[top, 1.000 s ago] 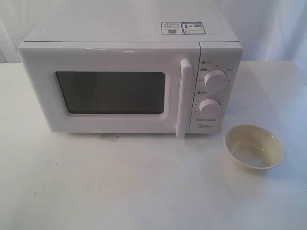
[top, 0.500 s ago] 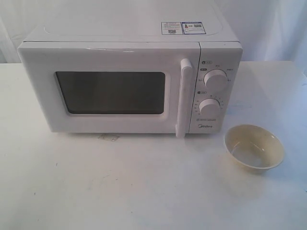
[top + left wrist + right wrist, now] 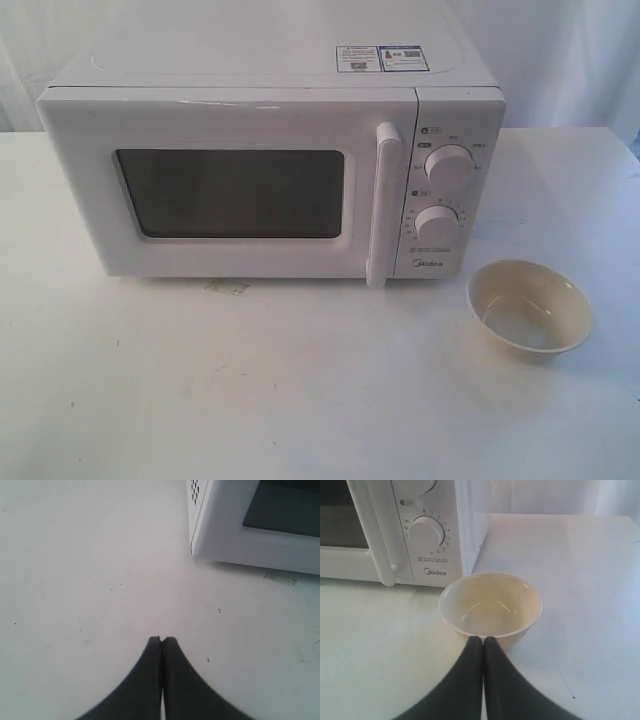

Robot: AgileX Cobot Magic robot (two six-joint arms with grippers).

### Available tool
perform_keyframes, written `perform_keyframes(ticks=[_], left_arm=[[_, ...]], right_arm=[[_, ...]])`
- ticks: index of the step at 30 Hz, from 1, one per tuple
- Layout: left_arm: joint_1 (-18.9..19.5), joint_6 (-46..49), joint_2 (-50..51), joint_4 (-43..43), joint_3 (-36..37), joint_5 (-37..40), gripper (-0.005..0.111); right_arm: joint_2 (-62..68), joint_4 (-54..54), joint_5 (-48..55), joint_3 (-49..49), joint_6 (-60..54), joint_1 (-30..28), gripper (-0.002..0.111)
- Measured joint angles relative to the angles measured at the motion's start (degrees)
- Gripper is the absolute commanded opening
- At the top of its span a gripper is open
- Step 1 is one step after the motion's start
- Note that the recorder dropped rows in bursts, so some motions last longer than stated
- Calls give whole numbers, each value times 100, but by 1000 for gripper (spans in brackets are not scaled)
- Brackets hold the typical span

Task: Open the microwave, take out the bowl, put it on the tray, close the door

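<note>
The white microwave [image 3: 270, 160] stands at the back of the table with its door [image 3: 225, 190] shut; the tall handle [image 3: 382, 205] sits beside the two knobs [image 3: 447, 168]. The cream-yellow bowl [image 3: 530, 307] rests empty on the table to the right of the microwave, also seen as the bowl [image 3: 490, 605] in the right wrist view. My right gripper [image 3: 483, 640] is shut with nothing in it, its tips just short of the bowl's near rim. My left gripper [image 3: 162, 640] is shut over bare table near the microwave's corner [image 3: 200, 545]. No tray shows. Neither arm appears in the exterior view.
The white tabletop [image 3: 300, 390] spreads in front of the microwave, with a small piece of tape [image 3: 226, 286] below the door. A white curtain hangs behind. Stickers [image 3: 382, 58] lie on the microwave's top.
</note>
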Motion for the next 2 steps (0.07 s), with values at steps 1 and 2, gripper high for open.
perform_keyframes(ticks=[1,2], left_arm=[[0,0,0,0,0,0,0],[0,0,0,0,0,0,0]], right_arm=[[0,0,0,0,0,0,0],[0,0,0,0,0,0,0]])
